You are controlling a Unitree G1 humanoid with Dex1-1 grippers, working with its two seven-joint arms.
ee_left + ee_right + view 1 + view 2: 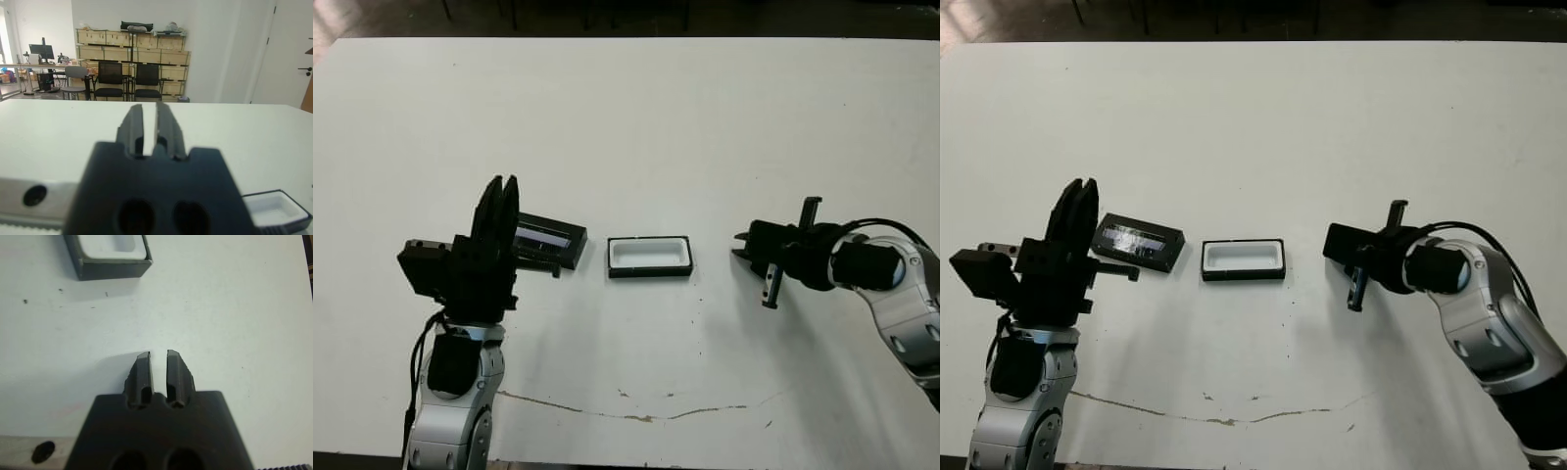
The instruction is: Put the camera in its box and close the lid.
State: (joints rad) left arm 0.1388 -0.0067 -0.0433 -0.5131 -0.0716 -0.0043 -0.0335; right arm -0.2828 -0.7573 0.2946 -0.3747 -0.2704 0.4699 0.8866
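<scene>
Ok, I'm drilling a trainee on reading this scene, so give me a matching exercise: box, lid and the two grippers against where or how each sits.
Things:
1. box
2. lid
3. left gripper
4. right gripper

Descriptions:
a. flat on the table, shiny strip facing up
b. to the right of the box, pointing toward it
c. white lining showing, nothing inside
d. held about level, pointing forward over the table

Pairs: 1-c, 2-a, 3-d, 4-b
</scene>
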